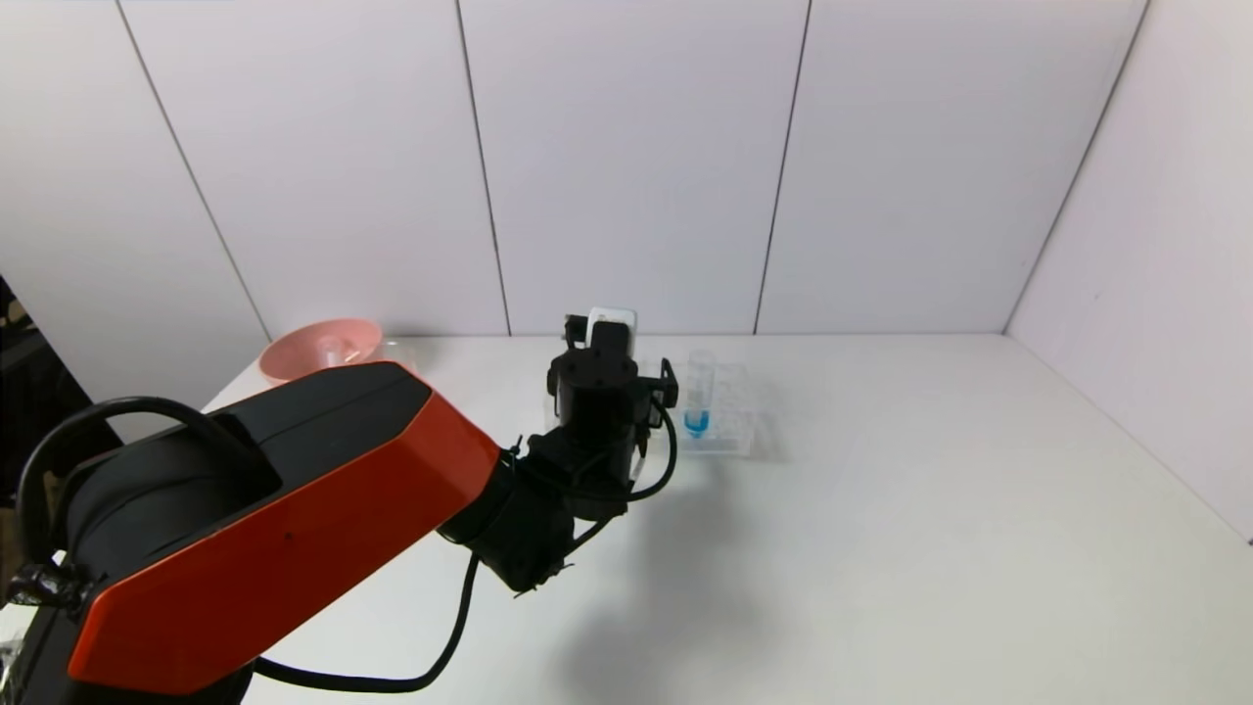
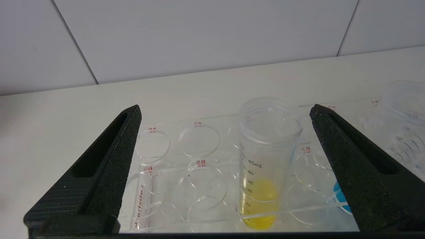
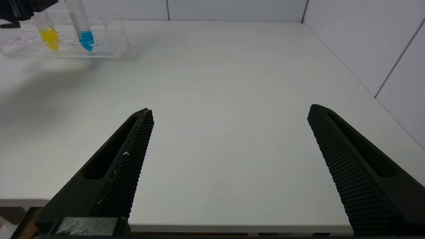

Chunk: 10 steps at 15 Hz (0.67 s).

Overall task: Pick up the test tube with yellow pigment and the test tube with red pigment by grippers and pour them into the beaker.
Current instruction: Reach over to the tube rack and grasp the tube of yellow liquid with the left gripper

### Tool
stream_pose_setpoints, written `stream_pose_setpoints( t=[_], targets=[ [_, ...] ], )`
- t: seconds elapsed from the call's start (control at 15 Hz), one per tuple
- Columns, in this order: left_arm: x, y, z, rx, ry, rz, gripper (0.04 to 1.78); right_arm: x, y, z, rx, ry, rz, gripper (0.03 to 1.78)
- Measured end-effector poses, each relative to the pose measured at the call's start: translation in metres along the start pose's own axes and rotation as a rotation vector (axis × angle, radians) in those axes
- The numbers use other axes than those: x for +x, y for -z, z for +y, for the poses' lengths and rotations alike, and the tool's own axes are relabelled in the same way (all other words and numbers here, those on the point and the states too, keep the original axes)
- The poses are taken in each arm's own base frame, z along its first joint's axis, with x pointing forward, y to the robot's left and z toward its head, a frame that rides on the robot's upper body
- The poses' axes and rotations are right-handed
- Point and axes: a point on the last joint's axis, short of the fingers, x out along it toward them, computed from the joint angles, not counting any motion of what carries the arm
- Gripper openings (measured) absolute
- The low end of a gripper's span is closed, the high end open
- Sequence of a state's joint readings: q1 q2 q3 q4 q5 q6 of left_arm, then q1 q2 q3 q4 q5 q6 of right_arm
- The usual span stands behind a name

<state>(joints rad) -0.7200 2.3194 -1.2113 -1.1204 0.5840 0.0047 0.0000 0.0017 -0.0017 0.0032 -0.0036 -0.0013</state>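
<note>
The test tube with yellow pigment (image 2: 265,166) stands upright in a clear rack (image 2: 172,186). My left gripper (image 2: 225,107) is open around it with both fingers clear of the tube, which is nearer one finger. In the head view my left arm's wrist (image 1: 597,392) hides this tube, near the rack's (image 1: 729,431) middle. My right gripper (image 3: 229,109) is open and empty over bare table by the front edge, far from the yellow tube (image 3: 49,35). The test tube with red pigment is out of view. A faint clear vessel, perhaps the beaker (image 1: 399,349), sits beside the pink bowl.
A blue-tipped tube (image 1: 697,397) stands in the same rack just right of the yellow one. The pink bowl (image 1: 318,351) sits at the table's back left corner. White walls close the back and the right side. The orange left forearm (image 1: 284,509) fills the near left.
</note>
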Motion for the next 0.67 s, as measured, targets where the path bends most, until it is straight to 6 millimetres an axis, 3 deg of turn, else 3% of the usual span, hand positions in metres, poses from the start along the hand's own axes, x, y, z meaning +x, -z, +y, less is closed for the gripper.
stream_pose_setpoints(
  t=[0.67],
  targets=[
    [0.0060, 0.0047, 0.0014, 0.011, -0.009, 0.007, 1.77, 0.0000, 0.0000, 0.0000, 0.000, 0.000, 0.000, 1.70]
  ],
)
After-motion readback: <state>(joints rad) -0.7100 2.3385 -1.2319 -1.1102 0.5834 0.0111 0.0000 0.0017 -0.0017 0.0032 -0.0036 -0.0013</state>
